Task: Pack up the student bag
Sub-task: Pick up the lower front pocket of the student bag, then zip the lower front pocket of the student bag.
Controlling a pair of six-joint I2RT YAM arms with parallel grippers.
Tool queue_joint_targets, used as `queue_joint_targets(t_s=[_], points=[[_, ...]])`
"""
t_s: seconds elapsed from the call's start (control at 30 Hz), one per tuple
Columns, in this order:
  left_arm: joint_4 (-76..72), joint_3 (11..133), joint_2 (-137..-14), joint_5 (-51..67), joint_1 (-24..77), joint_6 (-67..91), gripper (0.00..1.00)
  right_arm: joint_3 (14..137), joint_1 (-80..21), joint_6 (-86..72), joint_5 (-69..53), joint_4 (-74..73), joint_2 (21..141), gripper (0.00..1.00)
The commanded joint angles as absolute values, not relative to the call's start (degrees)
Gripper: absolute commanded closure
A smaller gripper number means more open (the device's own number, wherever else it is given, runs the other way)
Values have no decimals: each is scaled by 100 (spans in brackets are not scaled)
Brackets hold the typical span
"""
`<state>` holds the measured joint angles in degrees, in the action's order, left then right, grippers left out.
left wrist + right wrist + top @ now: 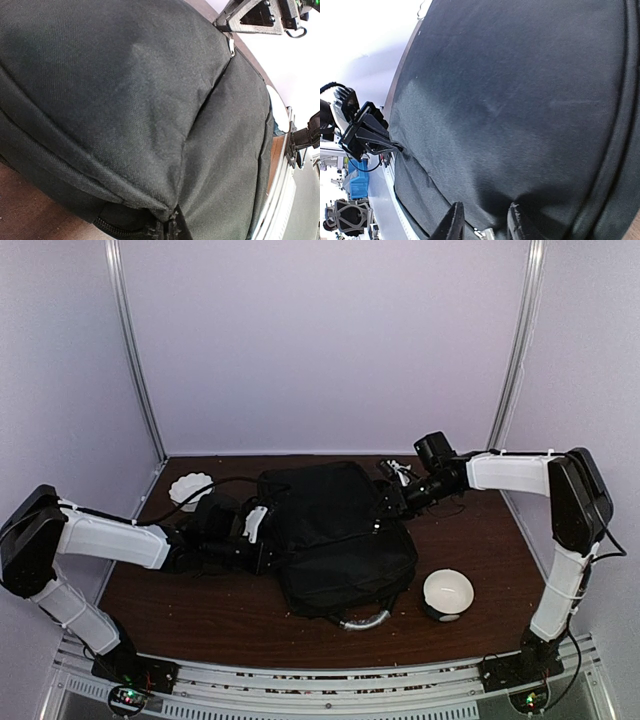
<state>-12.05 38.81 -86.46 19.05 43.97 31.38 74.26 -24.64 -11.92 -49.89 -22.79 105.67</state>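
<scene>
**Bag pinned at one edge, zipper not yet in hand**

The large black soft fabric student bag [335,540] lies flat in the middle of the dark brown wooden desk [480,540], its curved grey-trimmed handle [365,621] pointing toward the arm bases. The left gripper [262,527] is at the bag's left edge with its jaws pressed together on a pinch of the cloth. The right wrist view shows the fabric drawn to a point there. The right gripper [485,210] is at the far right edge, its jaws spread, with the small metal zipper pull [231,46] lying just at their tips and not clamped.

**What could go wrong**

- The left hold is only a fold of fabric. A hard tug on the zipper could drag it free, and the whole bag would slide instead of opening.
- The pull is small and lies loose, so jaws closing slightly off it would catch cloth or nothing.
- A round white bowl on a dark base [447,590] sits near the bag's near right corner, where a shifting bag could knock it.

**Hard to tell**

- The left jaws are hidden in their own camera view.
- No opening is visible, nor any contents.
- A small white scalloped object [190,487] at the far left cannot be identified.
</scene>
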Motion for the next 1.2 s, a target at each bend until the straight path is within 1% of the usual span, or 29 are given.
queue_joint_targets(t_s=[0.0,0.2,0.43,0.47,0.57,0.67,0.7,1.0,1.17], points=[[-1366,3892,-8612,1921,4353,3030,100,7515,-2644,-1048,-5091,-2558,10705,73],[-1390,3876,-8628,1923,4351,3028,100,7437,-2655,-902,-4942,-2810,10586,74],[-1388,3894,-8636,1916,4351,3001,100,7176,-2659,-905,-4908,-2703,10325,76],[-1381,3901,-8645,1916,4351,2999,100,7158,-2655,-901,-4897,-2703,10318,78],[-1365,3916,-8642,1918,4357,2998,100,7083,-2655,-901,-4908,-2669,10294,87],[-1346,3904,-8641,1908,4351,2997,100,7051,-2656,-903,-4845,-2663,10225,99],[-1339,3899,-8639,1895,4351,2999,100,7046,-2642,-883,-4786,-2685,10152,100],[-1173,3922,-8797,1761,4342,3043,100,6488,-2207,-1392,-4017,-2096,9311,100],[-1189,3918,-8834,1714,4330,3098,100,6336,-1966,-1486,-3376,-2170,9208,100]])
